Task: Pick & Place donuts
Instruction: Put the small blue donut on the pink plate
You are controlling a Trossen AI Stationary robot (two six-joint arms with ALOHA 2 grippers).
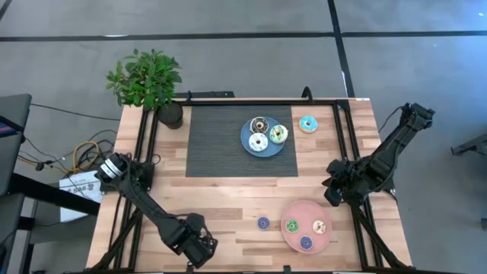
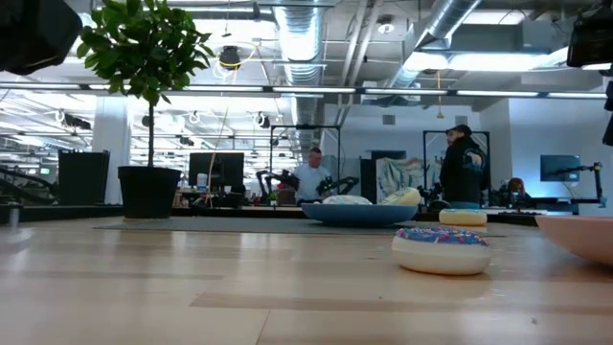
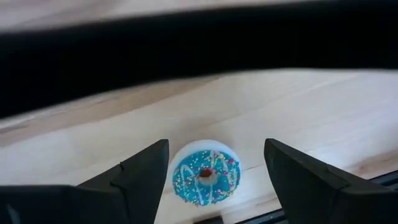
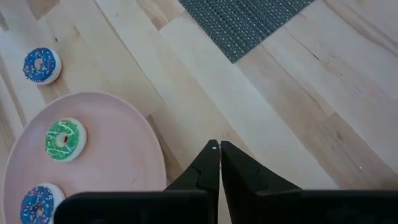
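Note:
A blue plate (image 1: 245, 134) on the dark mat holds three donuts (image 1: 259, 142). A turquoise donut (image 1: 307, 124) lies on the wood to the plate's right. A pink plate (image 1: 304, 209) near the front holds a green donut (image 1: 291, 225), a tan one (image 1: 319, 227) and a blue one (image 1: 305, 243). Another blue donut (image 1: 262, 223) lies on the wood left of it. My left gripper (image 1: 199, 247) is open at the front edge. A blue sprinkled donut (image 3: 206, 177) shows beyond and between its fingers, untouched. My right gripper (image 1: 335, 190) is shut and empty, beside the pink plate (image 4: 118, 155).
A potted plant (image 1: 152, 84) stands at the table's far left corner. Dark frame rails (image 1: 144, 144) run along the table's sides. The dark mat (image 1: 213, 141) covers the far middle. People stand in the room behind the table (image 2: 460, 163).

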